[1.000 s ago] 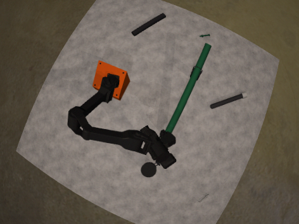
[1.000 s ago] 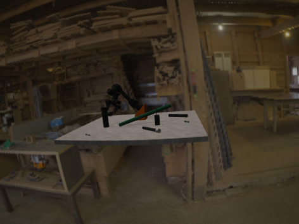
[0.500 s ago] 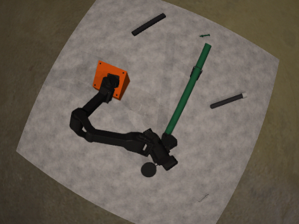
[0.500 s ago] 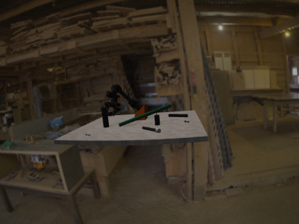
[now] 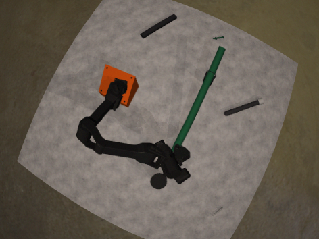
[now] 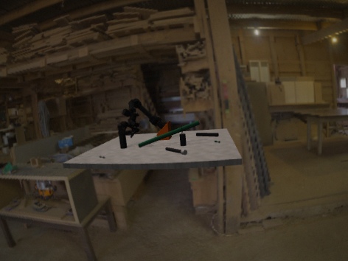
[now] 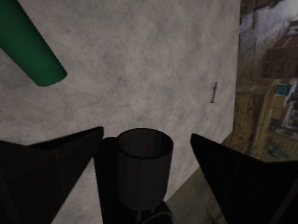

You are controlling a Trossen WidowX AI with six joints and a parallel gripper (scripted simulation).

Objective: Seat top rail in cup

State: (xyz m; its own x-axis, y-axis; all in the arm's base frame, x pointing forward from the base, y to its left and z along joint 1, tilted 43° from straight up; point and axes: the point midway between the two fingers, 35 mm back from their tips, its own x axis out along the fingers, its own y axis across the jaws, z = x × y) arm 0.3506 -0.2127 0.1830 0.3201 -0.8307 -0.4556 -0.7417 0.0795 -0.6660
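Seating remains undone: my fingers (image 5: 182, 153) (image 6: 135, 133) are spread and empty about the rail-end cup (image 7: 145, 172), while the green rail (image 5: 197, 104) (image 6: 169, 133) (image 7: 32, 45) slants through its loop, its near end lying left, outside the cup.

Straight down from high above the surface (image 5: 101, 189) (image 6: 155, 164) (image 7: 150, 65); level from far off; close from the gripper (image 7: 147, 145), surface shared.
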